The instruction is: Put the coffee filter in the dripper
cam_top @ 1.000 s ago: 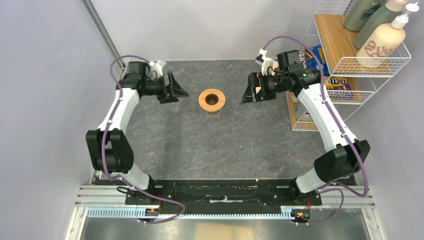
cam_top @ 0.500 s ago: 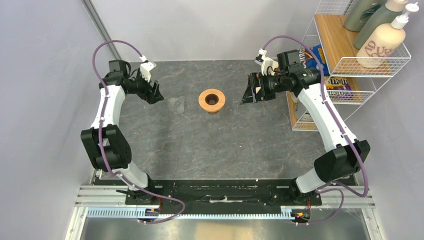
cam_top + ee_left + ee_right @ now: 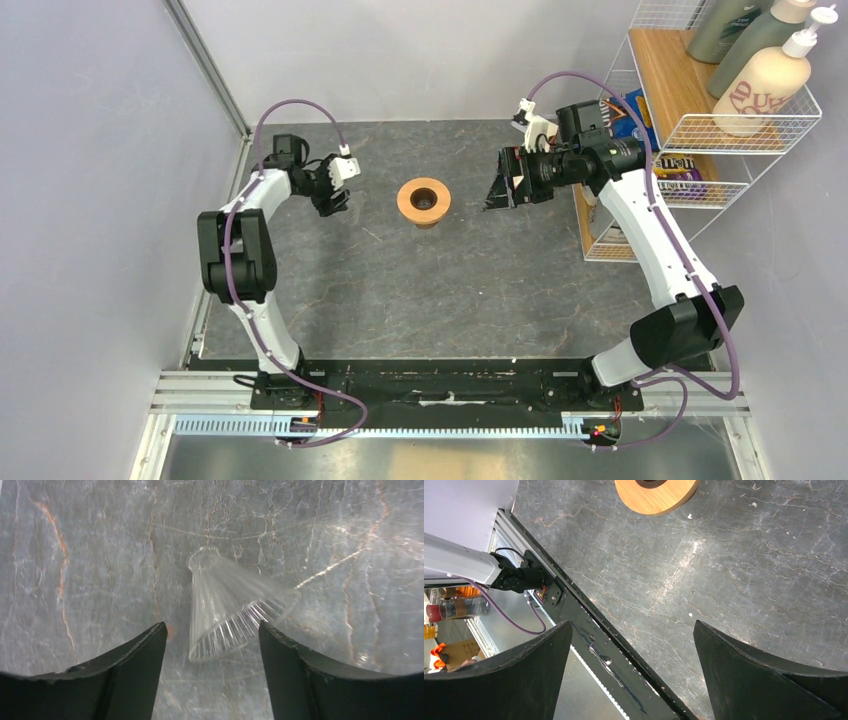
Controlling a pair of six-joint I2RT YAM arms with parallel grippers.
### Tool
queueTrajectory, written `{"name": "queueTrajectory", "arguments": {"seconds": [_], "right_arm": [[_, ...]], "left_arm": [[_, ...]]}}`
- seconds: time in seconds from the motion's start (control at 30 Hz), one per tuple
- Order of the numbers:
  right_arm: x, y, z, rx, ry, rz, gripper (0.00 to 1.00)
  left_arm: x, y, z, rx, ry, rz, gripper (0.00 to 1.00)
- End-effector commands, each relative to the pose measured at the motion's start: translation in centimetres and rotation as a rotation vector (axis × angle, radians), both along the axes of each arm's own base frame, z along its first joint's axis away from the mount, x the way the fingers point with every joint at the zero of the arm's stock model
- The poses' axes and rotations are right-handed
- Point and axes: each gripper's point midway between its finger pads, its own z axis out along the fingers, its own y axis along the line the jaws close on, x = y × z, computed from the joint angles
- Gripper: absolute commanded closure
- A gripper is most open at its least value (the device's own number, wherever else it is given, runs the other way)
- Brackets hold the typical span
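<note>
A clear ribbed glass cone (image 3: 235,610) lies on its side on the grey table, wide mouth toward the camera in the left wrist view. My left gripper (image 3: 212,630) hangs just above it, open, a finger on either side of the cone's mouth. In the top view the left gripper (image 3: 335,198) hides the cone. The orange-tan wooden ring (image 3: 424,200) stands apart at the table's middle, with no glass in it. My right gripper (image 3: 497,188) hovers open to the ring's right with nothing between its fingers (image 3: 744,675). The ring (image 3: 656,495) shows at that view's top. The coffee filter is the glass cone.
A white wire shelf (image 3: 690,140) with lotion bottles (image 3: 765,80) and snack bags stands at the right edge, close behind the right arm. Grey walls close in the left and back. The black base rail (image 3: 450,385) runs along the near edge.
The left arm pulled back to the left, baring the glass cone on the table, then swung in again over it with its jaws a little narrower. The right arm stayed put.
</note>
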Motion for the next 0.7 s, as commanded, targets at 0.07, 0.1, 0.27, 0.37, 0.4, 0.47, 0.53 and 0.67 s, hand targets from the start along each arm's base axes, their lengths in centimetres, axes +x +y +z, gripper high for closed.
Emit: {"name": "queueTrajectory", "arguments": {"seconds": [0.07, 0.1, 0.27, 0.37, 0.4, 0.47, 0.53, 0.67], "right_arm": [[-0.8, -0.4, 1.6, -0.004, -0.054, 0.008, 0.01], [-0.8, -0.4, 1.7, -0.007, -0.057, 0.009, 0.01], [-1.0, -0.5, 1.5, -0.012, -0.059, 0.011, 0.01], [-0.9, -0.5, 1.5, -0.012, -0.061, 0.012, 0.01], [-0.9, -0.6, 1.6, -0.013, -0.063, 0.012, 0.01], [-0.9, -0.5, 1.5, -0.013, -0.064, 0.014, 0.01], [-1.0, -0.6, 1.5, -0.012, -0.065, 0.012, 0.01], [-1.1, -0.5, 1.6, -0.004, -0.063, 0.016, 0.01]], "left_arm": [[3.5, -1.4, 1.1, 0.049, -0.167, -0.076, 0.39], [3.5, -1.4, 1.1, 0.054, -0.167, -0.080, 0.43], [3.0, -1.0, 0.7, 0.086, -0.145, -0.099, 0.59], [2.6, -1.0, 1.0, 0.083, -0.129, -0.094, 0.71], [2.4, -1.0, 1.3, 0.080, -0.127, -0.090, 0.76], [2.0, -1.0, 1.8, 0.073, -0.118, -0.079, 0.85], [1.4, -1.1, 2.1, 0.068, -0.105, -0.068, 0.92], [0.7, -1.1, 4.5, 0.007, -0.058, 0.041, 0.98]]}}
